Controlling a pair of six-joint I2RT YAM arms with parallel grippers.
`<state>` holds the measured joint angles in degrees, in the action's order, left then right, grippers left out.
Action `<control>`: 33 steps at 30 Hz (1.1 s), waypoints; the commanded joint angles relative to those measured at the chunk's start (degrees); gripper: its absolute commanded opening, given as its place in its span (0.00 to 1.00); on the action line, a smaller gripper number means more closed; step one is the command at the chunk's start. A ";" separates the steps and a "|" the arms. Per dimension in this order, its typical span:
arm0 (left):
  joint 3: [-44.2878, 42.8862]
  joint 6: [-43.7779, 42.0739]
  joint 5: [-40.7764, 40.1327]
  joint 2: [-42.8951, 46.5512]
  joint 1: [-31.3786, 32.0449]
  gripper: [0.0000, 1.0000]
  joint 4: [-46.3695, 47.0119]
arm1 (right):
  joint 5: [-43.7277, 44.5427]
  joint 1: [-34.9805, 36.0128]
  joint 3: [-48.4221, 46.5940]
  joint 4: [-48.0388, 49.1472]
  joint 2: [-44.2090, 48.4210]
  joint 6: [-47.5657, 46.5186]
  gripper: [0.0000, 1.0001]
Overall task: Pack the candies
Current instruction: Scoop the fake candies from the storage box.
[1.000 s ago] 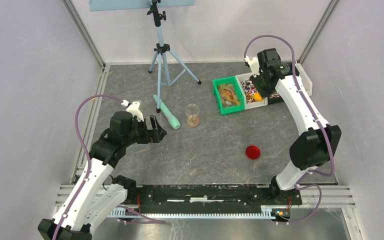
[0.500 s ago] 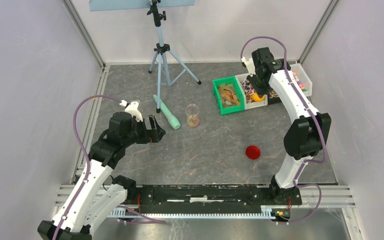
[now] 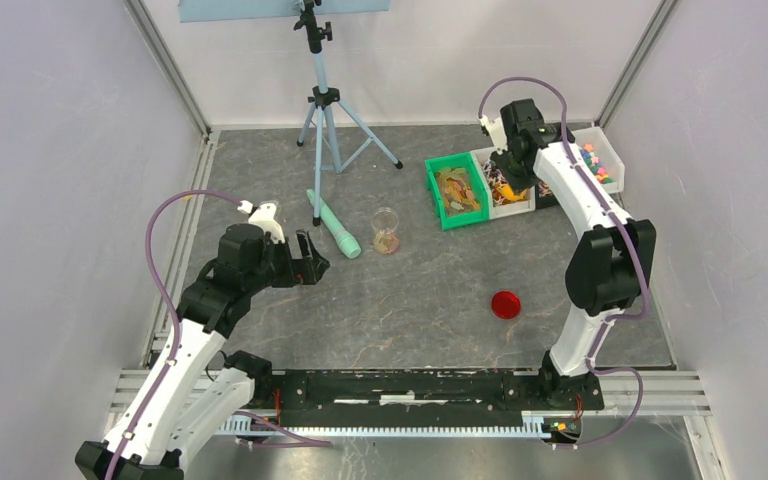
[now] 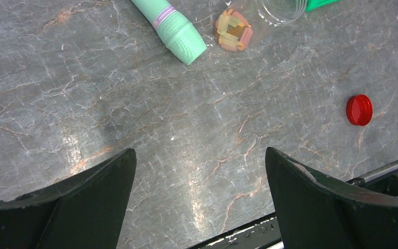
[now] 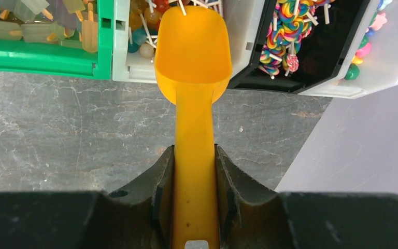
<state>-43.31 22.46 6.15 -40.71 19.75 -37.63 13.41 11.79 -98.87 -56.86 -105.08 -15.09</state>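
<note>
Evidently right jaws gripped the empty orange scoop (image 5: 193,62) over the white bin (image 5: 244,31) of candies (image 5: 146,50); left jaws stood open; the jar (image 4: 285,11) held several.

Jar (image 3: 386,232), candies (image 4: 232,30) inside, centre. Tube (image 3: 333,226) just beside, 9 o'clock. Lid (image 3: 505,304), 4 o'clock. Bins (image 3: 430,188), scoop (image 5: 193,46) over them, 2 o'clock. Tripod (image 3: 322,98), 11 o'clock.

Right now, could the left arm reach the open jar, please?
Probably yes: the left gripper is open and empty, with bare table between it and the jar; the green tool lies beside that path.
</note>
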 commanded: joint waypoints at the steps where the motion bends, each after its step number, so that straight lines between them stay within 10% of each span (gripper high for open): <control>1: -1.51 -2.25 -1.32 0.78 0.22 1.00 0.67 | -1.43 0.02 4.02 6.30 1.17 -0.11 0.00; 33: -1.51 -2.24 -1.21 0.74 0.28 1.00 0.52 | -13.27 -4.26 33.19 40.51 13.25 3.48 0.00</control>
<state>-43.31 22.46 5.45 -40.38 19.75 -37.63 3.03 7.33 -68.20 -23.29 -93.23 -12.25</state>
